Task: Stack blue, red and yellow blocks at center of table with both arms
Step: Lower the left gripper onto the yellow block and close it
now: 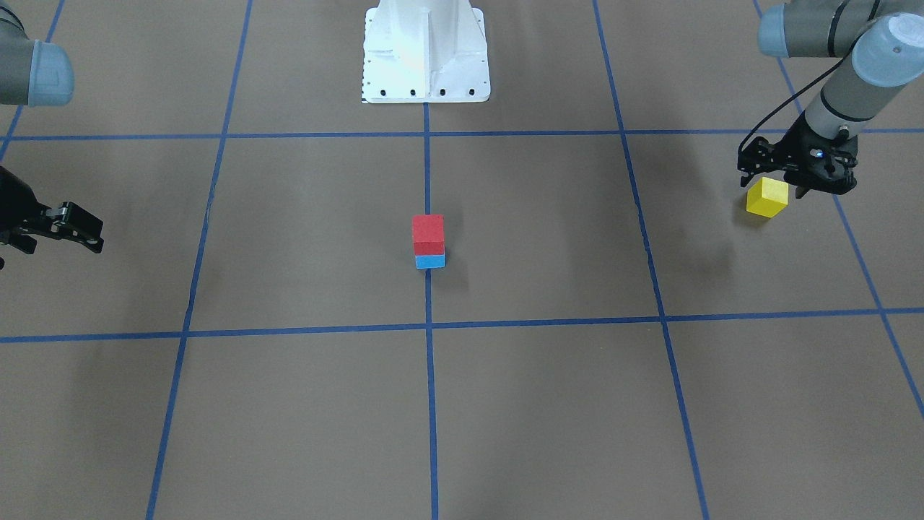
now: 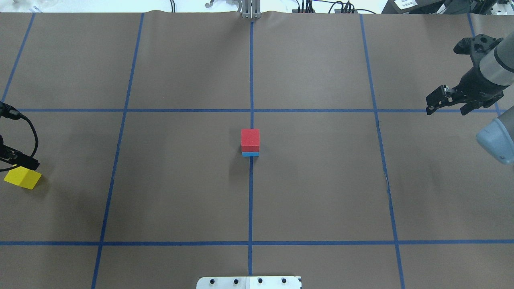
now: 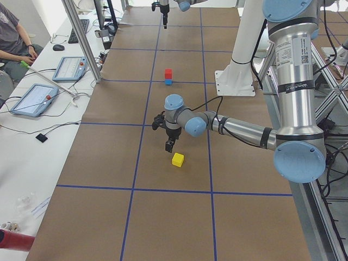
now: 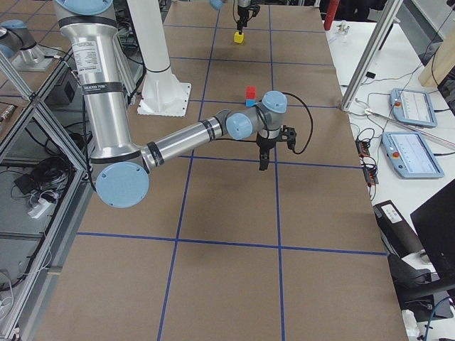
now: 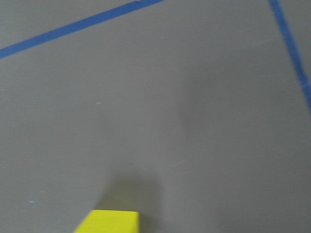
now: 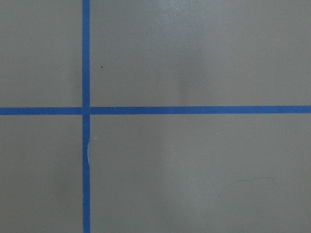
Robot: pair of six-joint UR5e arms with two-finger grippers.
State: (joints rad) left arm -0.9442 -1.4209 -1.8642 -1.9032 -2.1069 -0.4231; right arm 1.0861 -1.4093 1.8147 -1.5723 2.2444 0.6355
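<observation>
Left end effector (image 1: 775, 180): hangs low over the brown paper-covered bench (image 1: 577, 404) near its left end. Points downward, fingers spread apart, gripping nothing.

Just beside it, on the outer side away from the bench's middle: small yellow cube block (image 1: 766, 197), flat on the bench. Clear of the fingertips in the left-side view. From the left wrist camera, only a top sliver of that block at the lower edge of the frame, with bare bench and blue tape lines (image 1: 426, 173) beyond.

Well apart from this end effector, toward the bench's middle: small red cube block (image 1: 428, 232) stacked squarely on a small blue cube block (image 1: 430, 261). Both on the central tape line, out in front of the white robot base (image 1: 426, 50). Yellow block not on the stack.

Right end effector (image 2: 447, 107): hovers above the bench near the right end, fingers apart and empty. Well apart from the red-on-blue stack, which lies inward from it. Far across the bench from the yellow block. Beneath it, in the right wrist view: a crossing of two tape lines on bare bench.

Behind each end effector: a grey arm with pale blue joint caps, left arm (image 1: 859, 79) and right arm (image 2: 498, 68), each reaching in from its own side of the bench.
</observation>
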